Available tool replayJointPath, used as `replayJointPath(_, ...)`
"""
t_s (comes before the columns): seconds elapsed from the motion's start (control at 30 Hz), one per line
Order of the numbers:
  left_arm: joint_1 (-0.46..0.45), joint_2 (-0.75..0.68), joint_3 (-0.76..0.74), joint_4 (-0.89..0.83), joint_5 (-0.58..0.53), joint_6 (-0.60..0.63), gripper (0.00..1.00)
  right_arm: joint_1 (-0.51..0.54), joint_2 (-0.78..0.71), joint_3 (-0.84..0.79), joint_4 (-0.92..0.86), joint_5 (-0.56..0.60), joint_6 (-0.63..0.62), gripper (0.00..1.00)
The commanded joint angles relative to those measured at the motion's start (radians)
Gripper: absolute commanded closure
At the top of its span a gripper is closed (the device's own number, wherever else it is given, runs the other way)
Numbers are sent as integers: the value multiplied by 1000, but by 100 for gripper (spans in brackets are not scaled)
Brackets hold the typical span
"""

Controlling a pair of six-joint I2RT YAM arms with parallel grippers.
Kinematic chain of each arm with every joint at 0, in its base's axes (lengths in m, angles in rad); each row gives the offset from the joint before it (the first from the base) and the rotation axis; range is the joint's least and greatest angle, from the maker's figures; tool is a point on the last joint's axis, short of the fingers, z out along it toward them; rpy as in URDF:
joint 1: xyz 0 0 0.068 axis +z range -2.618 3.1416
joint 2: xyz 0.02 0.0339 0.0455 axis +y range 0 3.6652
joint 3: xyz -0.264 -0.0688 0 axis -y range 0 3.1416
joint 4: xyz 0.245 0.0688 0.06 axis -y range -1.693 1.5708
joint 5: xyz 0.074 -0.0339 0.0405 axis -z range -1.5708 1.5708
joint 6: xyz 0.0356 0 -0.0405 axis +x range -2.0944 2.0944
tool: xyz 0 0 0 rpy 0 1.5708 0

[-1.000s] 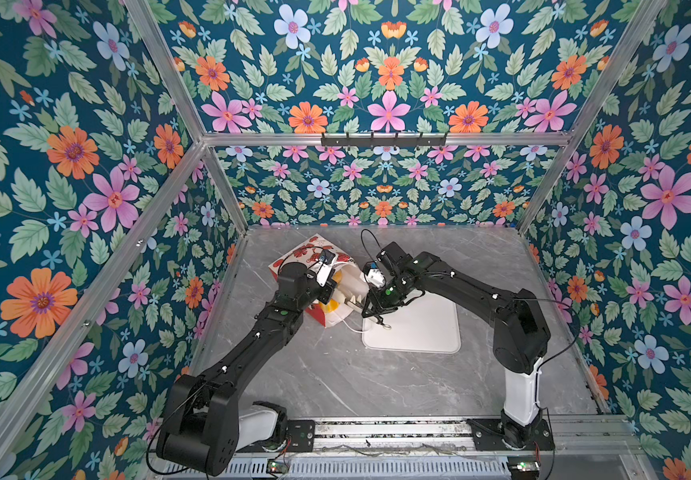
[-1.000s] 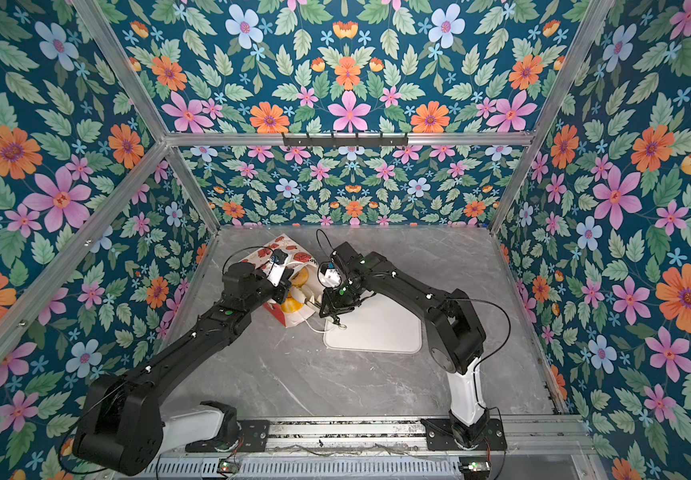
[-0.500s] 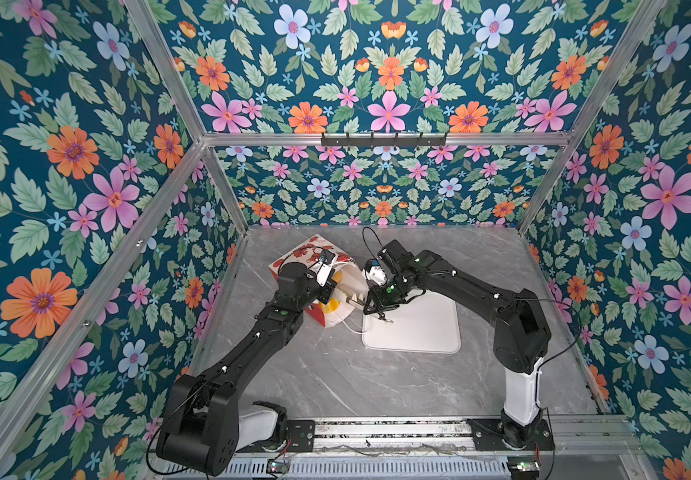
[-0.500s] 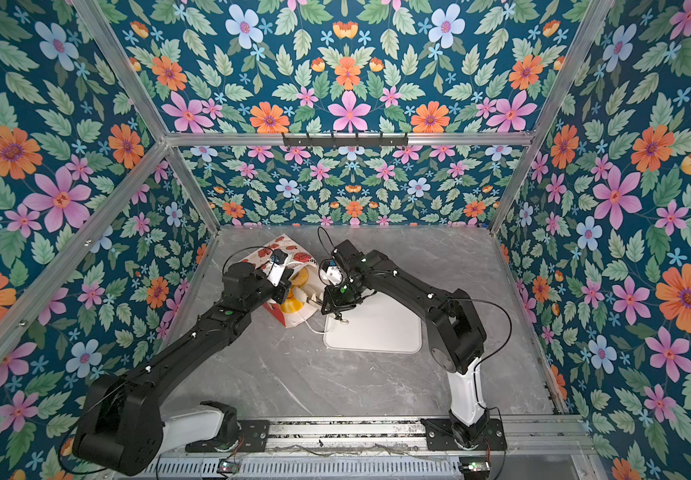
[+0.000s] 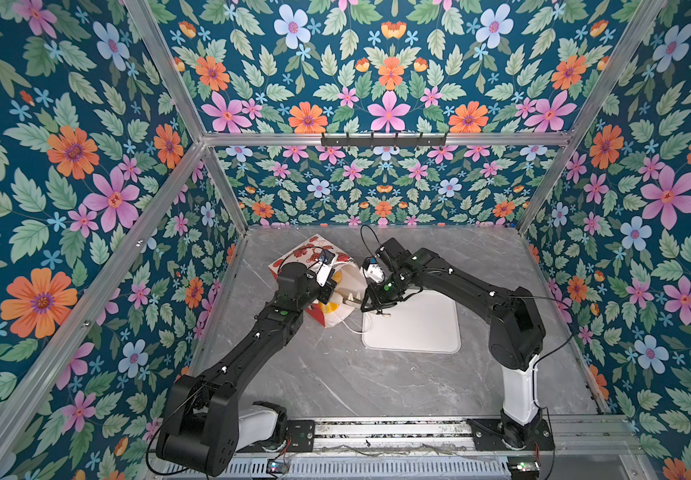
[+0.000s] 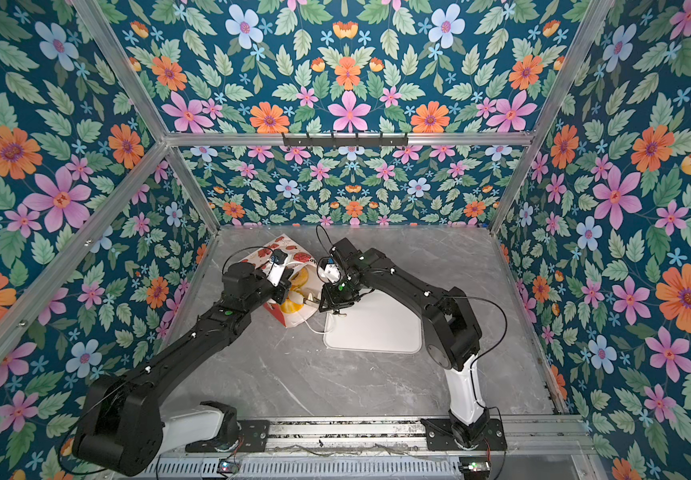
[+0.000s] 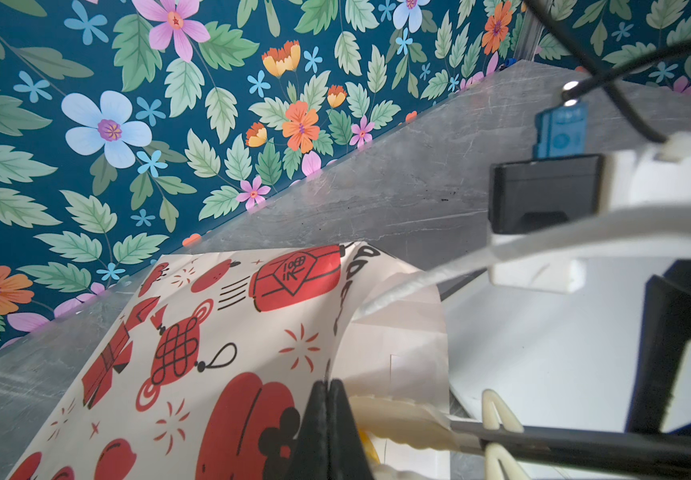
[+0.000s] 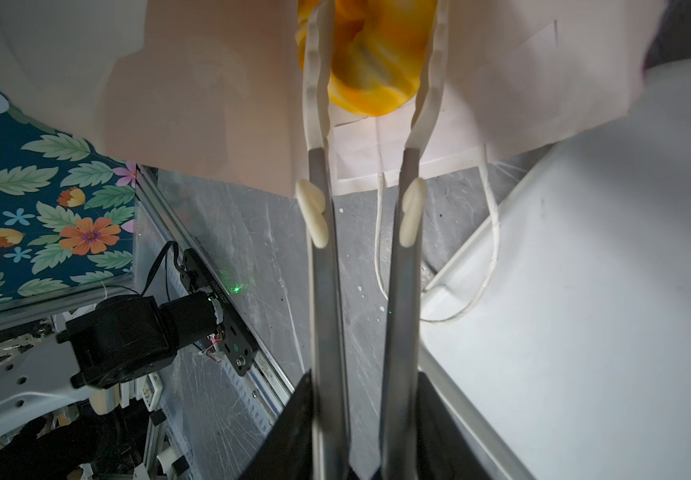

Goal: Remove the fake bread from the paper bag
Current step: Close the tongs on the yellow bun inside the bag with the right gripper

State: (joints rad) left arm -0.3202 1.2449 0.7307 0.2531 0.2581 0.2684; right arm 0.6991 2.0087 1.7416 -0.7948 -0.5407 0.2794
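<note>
**Deeper into the paper bag [image 7: 211,332] goes the right gripper [image 5: 351,299]**

Since one second ago the right gripper has moved a little further into the bag's mouth. Its fingers [image 8: 314,104] stand apart on both sides of the fake bread [image 8: 371,62], which is inside the bag. Whether they press it, I cannot tell. The left gripper [image 7: 327,399] is clenched on the bag's rim. The bag lies on its side just beside the white tray [image 5: 414,328].

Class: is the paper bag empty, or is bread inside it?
Not empty. The right wrist view shows yellow-orange fake bread inside the paper bag; how many pieces cannot be told.
</note>
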Motion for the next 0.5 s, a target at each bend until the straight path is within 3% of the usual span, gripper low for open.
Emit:
replayJointPath(0.0,1,-5,-2,18,-5,0,100,0,15,14,-13,-10,-23,64)
replayJointPath(0.3,1,-4,-3,21,-9,0,100,0,52,49,-45,-11,-36,65)
replayJointPath(0.47,1,-5,-3,23,-11,2,100,0,59,49,-44,-37,-37,75)
